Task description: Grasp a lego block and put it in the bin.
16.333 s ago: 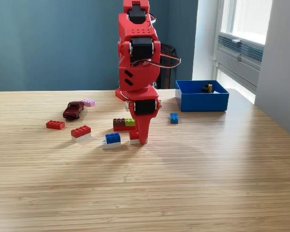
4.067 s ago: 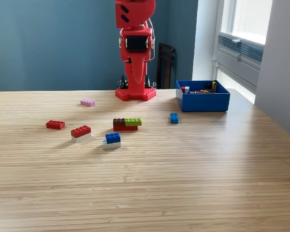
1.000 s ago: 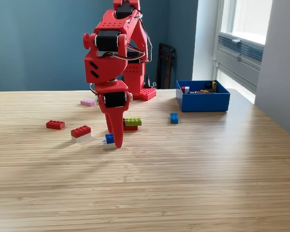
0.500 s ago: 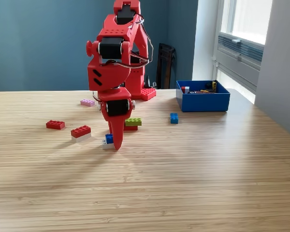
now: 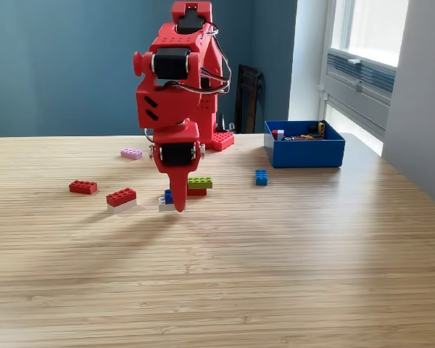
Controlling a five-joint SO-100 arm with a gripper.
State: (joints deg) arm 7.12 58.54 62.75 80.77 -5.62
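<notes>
My red gripper (image 5: 175, 202) points down near the middle of the table, seen edge-on in the exterior view. It looks shut on a blue-and-white lego block (image 5: 165, 199), which sits to its left in the picture, a little higher than where it lay before. The blue bin (image 5: 308, 155) stands at the back right with several small pieces inside, well apart from the gripper.
Loose legos lie around: a red brick (image 5: 83, 187), a red-and-white one (image 5: 122, 197), a pink one (image 5: 131, 154), a green-topped stack (image 5: 199, 184) just behind the gripper, and a small blue one (image 5: 261, 177). The arm's base (image 5: 216, 140) is at the back.
The gripper has shifted slightly right and risen, and the blue-and-white block has come up with it. Earlier the arm swung down from upright onto this block.
</notes>
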